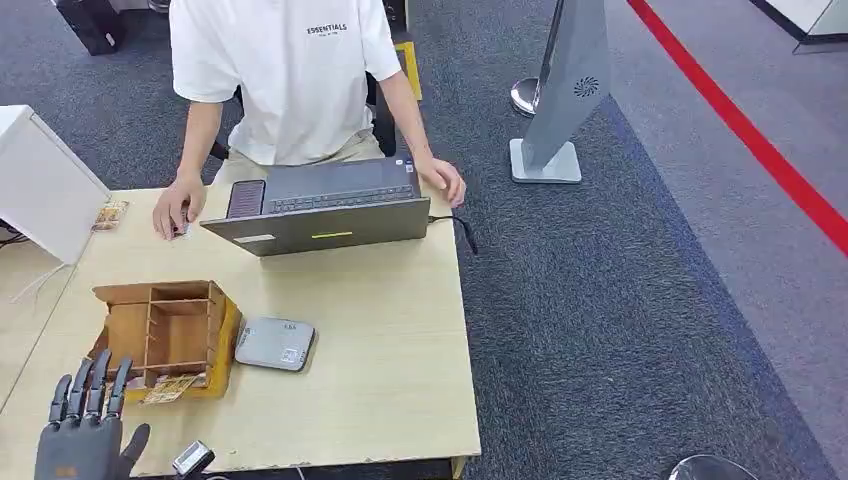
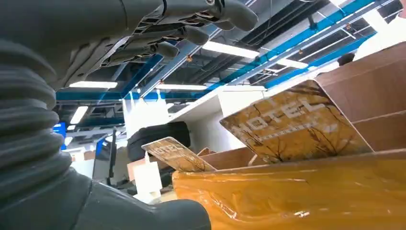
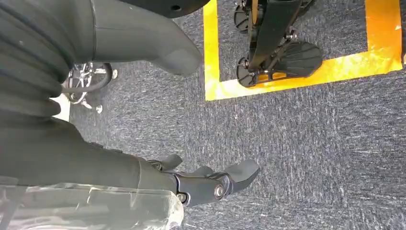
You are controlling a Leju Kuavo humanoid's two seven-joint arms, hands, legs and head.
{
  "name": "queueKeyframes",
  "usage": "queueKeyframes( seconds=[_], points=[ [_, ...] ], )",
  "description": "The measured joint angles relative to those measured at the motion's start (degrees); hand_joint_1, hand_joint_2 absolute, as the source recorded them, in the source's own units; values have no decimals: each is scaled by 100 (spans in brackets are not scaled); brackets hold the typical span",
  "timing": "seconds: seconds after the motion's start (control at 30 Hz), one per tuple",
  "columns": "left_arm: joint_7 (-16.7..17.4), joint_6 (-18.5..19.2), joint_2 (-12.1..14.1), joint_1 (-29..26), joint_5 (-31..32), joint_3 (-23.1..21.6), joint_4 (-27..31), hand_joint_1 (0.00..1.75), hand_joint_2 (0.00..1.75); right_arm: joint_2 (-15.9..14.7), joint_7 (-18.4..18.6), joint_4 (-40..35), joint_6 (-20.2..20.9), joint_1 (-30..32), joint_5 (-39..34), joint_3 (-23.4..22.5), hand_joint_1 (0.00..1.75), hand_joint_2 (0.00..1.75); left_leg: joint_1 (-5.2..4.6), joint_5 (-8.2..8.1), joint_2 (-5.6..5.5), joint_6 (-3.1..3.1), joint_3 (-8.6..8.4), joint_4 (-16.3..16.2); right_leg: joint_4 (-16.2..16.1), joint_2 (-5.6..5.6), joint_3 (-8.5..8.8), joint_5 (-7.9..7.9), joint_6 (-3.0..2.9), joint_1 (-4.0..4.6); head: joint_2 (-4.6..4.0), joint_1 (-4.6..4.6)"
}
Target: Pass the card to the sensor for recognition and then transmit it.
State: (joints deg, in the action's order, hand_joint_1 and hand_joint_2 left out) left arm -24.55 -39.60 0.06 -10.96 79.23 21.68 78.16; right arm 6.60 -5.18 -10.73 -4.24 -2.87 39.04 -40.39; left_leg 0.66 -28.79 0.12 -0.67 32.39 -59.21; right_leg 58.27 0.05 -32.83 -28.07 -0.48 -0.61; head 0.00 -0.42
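A patterned hotel card [image 1: 168, 389] leans in the front slot of a brown wooden organizer [image 1: 165, 335] with a yellow-taped front. In the left wrist view two such cards [image 2: 294, 124] [image 2: 176, 154] lean over the yellow rim [image 2: 306, 191]. The grey card sensor [image 1: 274, 344] lies flat just right of the organizer. My left hand [image 1: 85, 425] hovers at the table's near left corner, just in front of the organizer, fingers spread, holding nothing. My right hand [image 3: 143, 143] hangs over grey carpet, fingers apart and holding nothing.
A person in a white shirt sits behind an open laptop [image 1: 325, 208] at the far side, one hand [image 1: 176, 208] on the table. Another card [image 1: 110, 214] lies far left by a white box [image 1: 45, 180]. A small device [image 1: 192, 458] sits at the near edge.
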Motion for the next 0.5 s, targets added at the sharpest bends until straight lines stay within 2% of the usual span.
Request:
queueKeyframes(
  seconds=[0.5],
  points=[
    [-66,0,-90,52,0,131,-140,0,175,0,0,0,4,-1,17,0,0,175,0,0,0,0,-1,0,0,0,0,0,0,0,0,-2]
  ],
)
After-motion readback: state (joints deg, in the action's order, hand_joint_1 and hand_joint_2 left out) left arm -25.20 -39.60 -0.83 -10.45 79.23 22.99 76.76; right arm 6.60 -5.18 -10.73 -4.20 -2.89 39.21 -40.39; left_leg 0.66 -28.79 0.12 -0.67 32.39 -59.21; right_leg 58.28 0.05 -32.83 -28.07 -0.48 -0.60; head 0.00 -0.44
